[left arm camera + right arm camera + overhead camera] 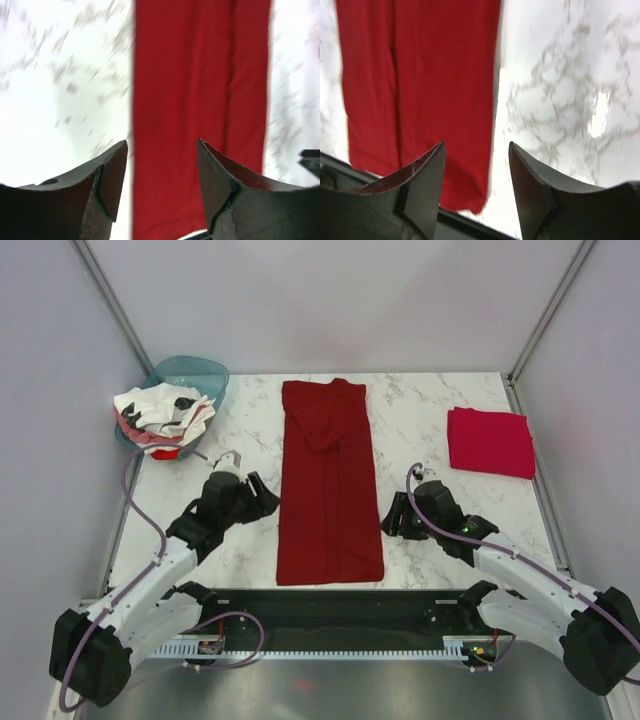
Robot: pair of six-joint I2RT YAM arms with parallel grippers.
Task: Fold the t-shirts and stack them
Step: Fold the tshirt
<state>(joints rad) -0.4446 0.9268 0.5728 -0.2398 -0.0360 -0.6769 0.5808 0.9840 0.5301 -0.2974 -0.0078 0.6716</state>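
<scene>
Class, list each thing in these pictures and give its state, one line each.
Maroon t-shirt: folded lengthwise, lying flat.
Crimson t-shirt: folded square.
White t-shirts: crumpled in teal basin.
Left pincer: open, empty.
Right pincer: open, empty.

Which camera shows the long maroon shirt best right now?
Top external: the whole maroon shirt shows, folded into a long strip. Left wrist shows only a blurred stretch down to the near end; right wrist, its near end.

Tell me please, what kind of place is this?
Likely a robot lab cell: plain grey partition walls, a marble-pattern table, a left arm and right arm mounted at its near edge.
</scene>
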